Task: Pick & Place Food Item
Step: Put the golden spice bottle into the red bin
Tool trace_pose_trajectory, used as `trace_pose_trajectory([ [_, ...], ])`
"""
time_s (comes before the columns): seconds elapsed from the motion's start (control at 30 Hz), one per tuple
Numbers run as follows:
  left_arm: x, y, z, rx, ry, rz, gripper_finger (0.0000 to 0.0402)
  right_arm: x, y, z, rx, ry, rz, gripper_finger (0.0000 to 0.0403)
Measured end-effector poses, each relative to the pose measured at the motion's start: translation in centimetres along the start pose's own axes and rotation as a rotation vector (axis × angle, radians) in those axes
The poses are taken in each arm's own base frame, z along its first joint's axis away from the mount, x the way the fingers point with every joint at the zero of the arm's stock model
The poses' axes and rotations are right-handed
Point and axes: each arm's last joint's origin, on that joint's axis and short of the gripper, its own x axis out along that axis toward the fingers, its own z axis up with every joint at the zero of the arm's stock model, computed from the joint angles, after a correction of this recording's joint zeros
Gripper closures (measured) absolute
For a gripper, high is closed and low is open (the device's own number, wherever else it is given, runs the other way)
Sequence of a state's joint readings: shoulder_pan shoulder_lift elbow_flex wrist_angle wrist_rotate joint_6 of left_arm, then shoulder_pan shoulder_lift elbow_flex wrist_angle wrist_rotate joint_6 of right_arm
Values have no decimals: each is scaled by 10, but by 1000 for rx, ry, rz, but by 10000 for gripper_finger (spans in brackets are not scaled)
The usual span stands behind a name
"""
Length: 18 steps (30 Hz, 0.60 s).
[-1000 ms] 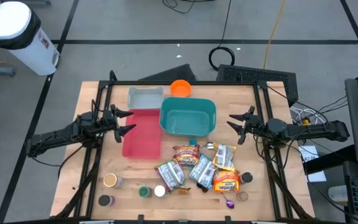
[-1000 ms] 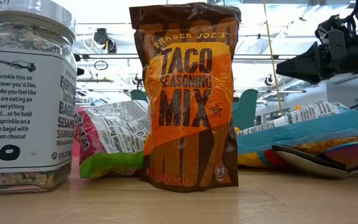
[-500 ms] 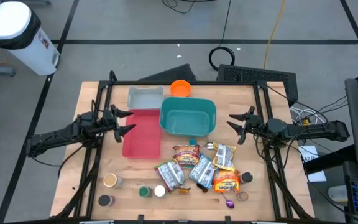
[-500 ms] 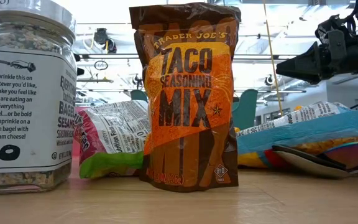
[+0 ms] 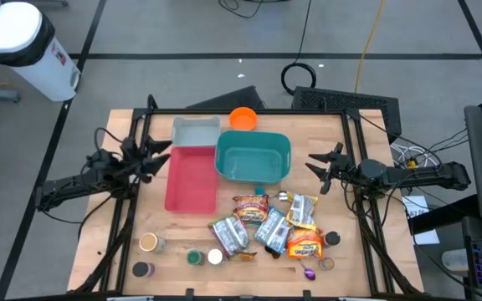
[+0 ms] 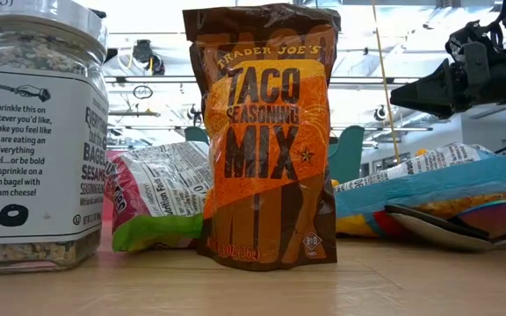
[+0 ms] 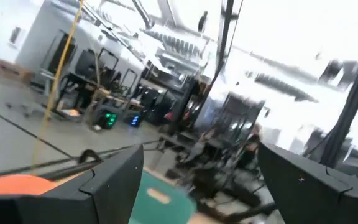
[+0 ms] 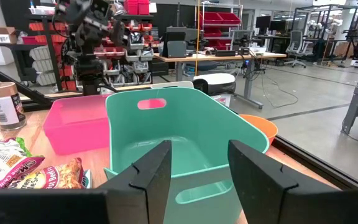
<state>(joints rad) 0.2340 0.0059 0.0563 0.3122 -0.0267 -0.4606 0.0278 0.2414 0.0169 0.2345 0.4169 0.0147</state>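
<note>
The bench [image 5: 141,217] is a pale wooden slab with visible plank seams. Four containers stand in its far half: a teal plastic tub [image 5: 253,158] with rounded corners and slot handles sits at the centre, a flat pink rectangular tray [image 5: 192,179] lies against its left side, a shallow grey tray [image 5: 195,130] sits behind the pink one near the far edge, and a round orange bowl [image 5: 243,118] stands at the far edge. The food items lie in the near half: several crinkled foil packets [image 5: 266,226] clustered in front of the tub, and small round jars [image 5: 149,242] in a row along the near edge. An upright, glossy orange-and-brown taco mix pouch [image 6: 266,140] and a glass seasoning jar [image 6: 35,140] with a white label stand closest to the low camera. The left gripper [image 5: 155,150] hovers over the left edge beside the trays, fingers spread wide and empty. The right gripper [image 5: 323,170] hangs near the right edge, facing the tub, fingers parted and empty.
</note>
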Motion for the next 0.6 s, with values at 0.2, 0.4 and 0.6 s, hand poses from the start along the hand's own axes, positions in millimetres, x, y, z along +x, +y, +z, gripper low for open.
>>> trace_pose_trajectory([
  [0.2, 0, 2, -5, 21, 51, 24, 78, 0, 0, 0, 0, 0, 0, 252],
  [0.4, 1, 8, -15, -61, 145, 106, 78, 0, 0, 0, 0, 0, 0, 252],
  [0.6, 12, 1, -7, -40, 192, 100, 147, 0, 0, 0, 0, 0, 0, 252],
])
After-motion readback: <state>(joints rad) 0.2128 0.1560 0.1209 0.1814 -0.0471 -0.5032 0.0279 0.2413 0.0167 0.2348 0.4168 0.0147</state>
